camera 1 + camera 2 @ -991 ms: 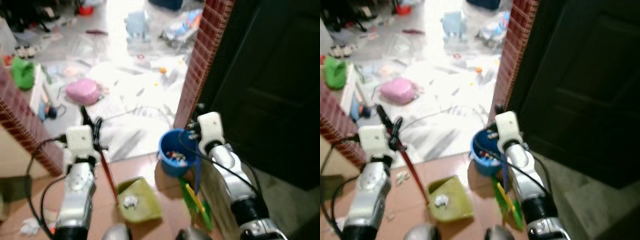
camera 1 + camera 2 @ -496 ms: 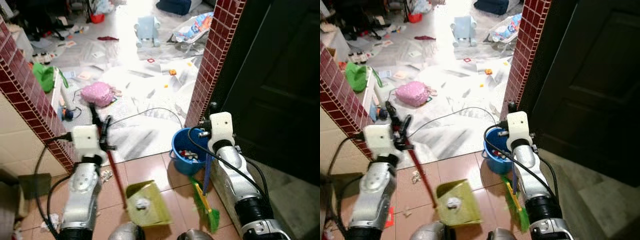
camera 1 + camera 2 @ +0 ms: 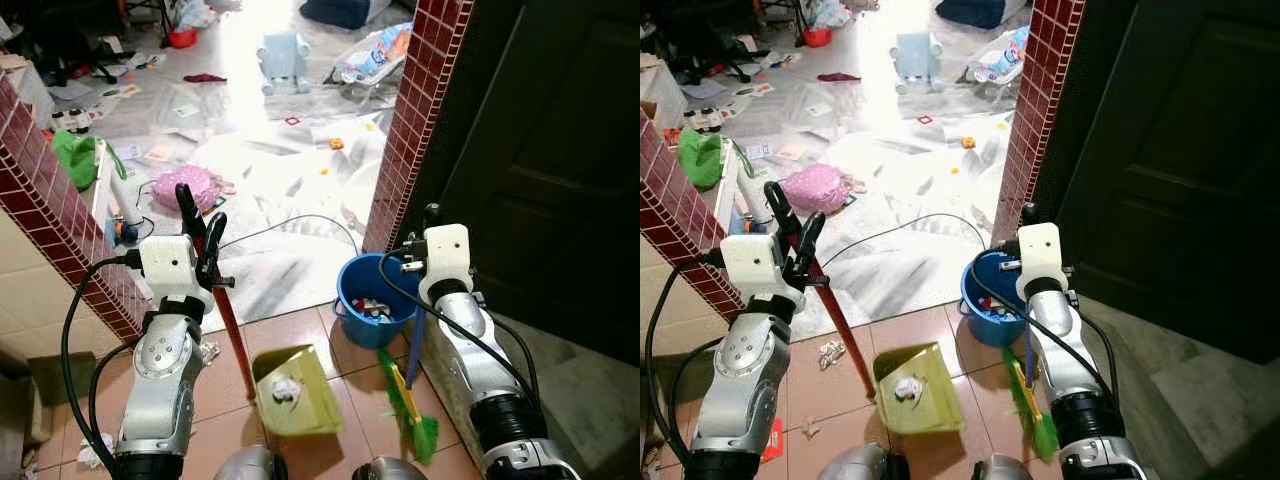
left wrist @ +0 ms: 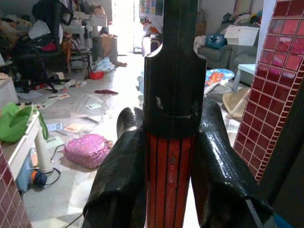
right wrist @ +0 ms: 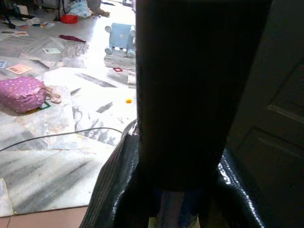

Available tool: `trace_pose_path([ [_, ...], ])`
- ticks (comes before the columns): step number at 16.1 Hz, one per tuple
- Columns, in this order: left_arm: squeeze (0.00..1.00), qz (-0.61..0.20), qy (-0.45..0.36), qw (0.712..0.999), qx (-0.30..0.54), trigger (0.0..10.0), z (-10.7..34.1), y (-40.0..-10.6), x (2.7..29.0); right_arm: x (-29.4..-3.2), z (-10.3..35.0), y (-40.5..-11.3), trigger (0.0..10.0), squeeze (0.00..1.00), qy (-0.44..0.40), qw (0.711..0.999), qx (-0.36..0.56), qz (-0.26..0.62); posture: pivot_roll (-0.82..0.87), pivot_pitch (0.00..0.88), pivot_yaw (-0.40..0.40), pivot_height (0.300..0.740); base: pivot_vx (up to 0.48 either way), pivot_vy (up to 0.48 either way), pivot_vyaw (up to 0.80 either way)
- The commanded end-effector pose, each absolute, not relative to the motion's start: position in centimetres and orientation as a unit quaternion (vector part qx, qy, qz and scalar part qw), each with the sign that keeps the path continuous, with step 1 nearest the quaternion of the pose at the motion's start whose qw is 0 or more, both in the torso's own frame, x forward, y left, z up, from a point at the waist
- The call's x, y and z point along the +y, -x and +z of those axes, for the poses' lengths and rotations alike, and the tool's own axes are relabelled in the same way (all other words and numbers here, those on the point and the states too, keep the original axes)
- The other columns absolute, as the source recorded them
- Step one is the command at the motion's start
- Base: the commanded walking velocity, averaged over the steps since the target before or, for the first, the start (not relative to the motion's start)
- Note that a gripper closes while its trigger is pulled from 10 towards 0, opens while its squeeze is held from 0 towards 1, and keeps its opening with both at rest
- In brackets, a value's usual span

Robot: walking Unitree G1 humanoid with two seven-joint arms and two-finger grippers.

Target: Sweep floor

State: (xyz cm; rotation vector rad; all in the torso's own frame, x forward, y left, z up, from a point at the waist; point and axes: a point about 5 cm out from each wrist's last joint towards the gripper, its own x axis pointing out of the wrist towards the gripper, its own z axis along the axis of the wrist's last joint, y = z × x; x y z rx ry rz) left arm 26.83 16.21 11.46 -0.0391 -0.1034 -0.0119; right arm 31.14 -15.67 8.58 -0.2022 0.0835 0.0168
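Landmark: the blue bucket (image 3: 375, 298), standing on the tiled floor (image 3: 300, 335) at the foot of the red brick pillar (image 3: 413, 120).

Progress: looks mid-task. The yellow-green dustpan (image 3: 291, 390) sits on the floor just to the robot's left of the bucket, mouth tilted up, with one crumpled white paper wad (image 3: 286, 390) already inside. Bucket has some mixed scraps in it too. Still to do, as a judgement: another crumpled paper scrap (image 3: 829, 350) lies on the floor further left of the bucket, beyond the dustpan, not yet swept. The pale floor of the room past the bucket is littered with papers, a pink bag (image 3: 187, 186) and a loose black cable (image 3: 290, 222).

Left gripper (image 3: 201, 232): fingers (image 4: 118, 180) closed tight around the dustpan's red handle (image 3: 233, 335), which has a black upper section. Handle runs down at a slant to the pan.

Right gripper (image 3: 430, 220): above the bucket's right rim, fingers (image 5: 114, 190) clamped on the broom's dark handle (image 3: 414, 345). Handle looks blue lower down.

Broom (image 3: 410, 405): green and yellow head rests on the floor just near-side and right of the bucket, bristles beside the dustpan but apart from it. Head looks narrow, with stiff plastic bristles.
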Motion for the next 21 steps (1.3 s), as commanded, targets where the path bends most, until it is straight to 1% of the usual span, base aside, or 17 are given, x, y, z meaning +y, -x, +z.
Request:
trace_pose_path([
  [1,0.0,-0.004,0.02,0.996,-0.092,10.0,13.4,-27.2,16.2,-16.4,8.4,-31.2,10.0,0.0,0.108,0.993,0.051,-0.011,-0.04,0.005,0.009,0.74,0.0,0.0,0.0],
  [4,0.0,-0.01,0.01,0.993,-0.115,10.0,15.0,-27.2,16.1,-17.4,8.1,-31.0,10.0,0.0,0.09,0.994,0.06,-0.035,-0.04,0.006,0.011,0.74,0.0,0.0,0.0],
  [21,0.0,-0.01,0.01,0.993,-0.115,10.0,15.0,-27.2,16.1,-17.4,8.1,-31.0,10.0,0.0,0.09,0.994,0.06,-0.035,-0.04,0.006,0.011,0.74,0.0,0.0,0.0],
])
